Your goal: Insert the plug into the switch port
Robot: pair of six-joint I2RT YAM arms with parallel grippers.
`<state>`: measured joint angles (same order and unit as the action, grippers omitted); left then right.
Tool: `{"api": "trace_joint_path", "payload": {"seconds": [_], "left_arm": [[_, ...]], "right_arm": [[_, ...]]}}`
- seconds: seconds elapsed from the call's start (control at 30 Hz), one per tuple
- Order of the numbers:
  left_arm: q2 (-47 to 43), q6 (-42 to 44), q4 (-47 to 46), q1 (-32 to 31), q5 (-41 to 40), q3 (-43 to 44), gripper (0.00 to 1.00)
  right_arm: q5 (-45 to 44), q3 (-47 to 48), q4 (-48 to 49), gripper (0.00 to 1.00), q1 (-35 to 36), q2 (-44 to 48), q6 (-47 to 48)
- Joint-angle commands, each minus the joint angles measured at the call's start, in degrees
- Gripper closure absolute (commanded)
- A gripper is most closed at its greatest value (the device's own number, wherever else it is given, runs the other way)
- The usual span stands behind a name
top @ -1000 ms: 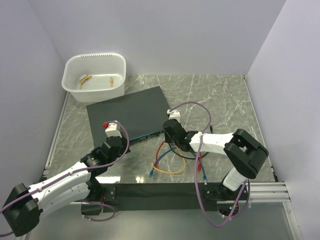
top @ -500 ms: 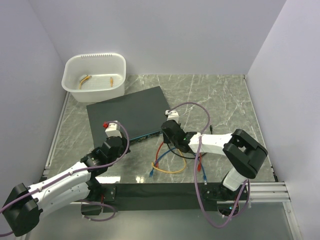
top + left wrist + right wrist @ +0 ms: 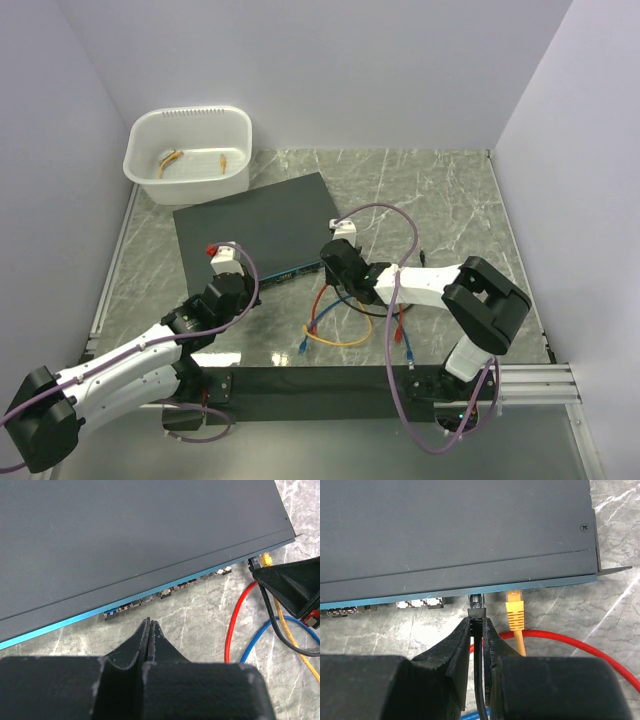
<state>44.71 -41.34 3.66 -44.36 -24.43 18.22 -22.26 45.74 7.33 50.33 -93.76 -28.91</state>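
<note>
The flat black box lies on the marble table, its narrow teal-blue face turned toward the arms. My right gripper is shut on a black plug whose black cable runs back between the fingers. The plug's tip touches the switch port just left of a seated yellow plug; how deep it sits is hidden under the box's edge. My left gripper is shut on nothing, its tips just short of the row of sockets.
A white tub with small orange pieces stands at the back left. Red, blue and yellow cables lie looped on the table in front of the box, between the two arms.
The right gripper has crept slightly left and toward the box's face with the black plug. The left arm has not moved.
</note>
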Motion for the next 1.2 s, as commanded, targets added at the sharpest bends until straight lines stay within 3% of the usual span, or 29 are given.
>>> {"api": "trace_joint_path", "payload": {"seconds": [0.0, 0.47, 0.7, 0.93, 1.17], "left_arm": [[-0.7, 0.3, -2.3, -0.3, -0.7, -0.3, 1.00], [-0.8, 0.3, -2.3, -0.4, -0.8, -0.3, 0.99], [-1.1, 0.3, -2.3, -0.4, -0.9, -0.4, 0.99], [-1.1, 0.2, -2.3, -0.4, -1.0, -0.4, 0.99], [-1.2, 0.2, -2.3, -0.5, -1.0, -0.5, 1.00]], "right_arm": [[-5.6, 3.7, 7.7, 1.00, -0.9, -0.3, -0.5], [-1.9, 6.0, 9.9, 1.00, -5.2, -3.4, -0.7], [-0.9, 11.3, 9.2, 1.00, -6.4, -0.8, 2.6], [0.8, 10.1, 12.2, 1.00, -6.8, -5.8, 0.9], [-0.2, 11.1, 12.2, 1.00, -6.7, -2.2, 1.8]]}}
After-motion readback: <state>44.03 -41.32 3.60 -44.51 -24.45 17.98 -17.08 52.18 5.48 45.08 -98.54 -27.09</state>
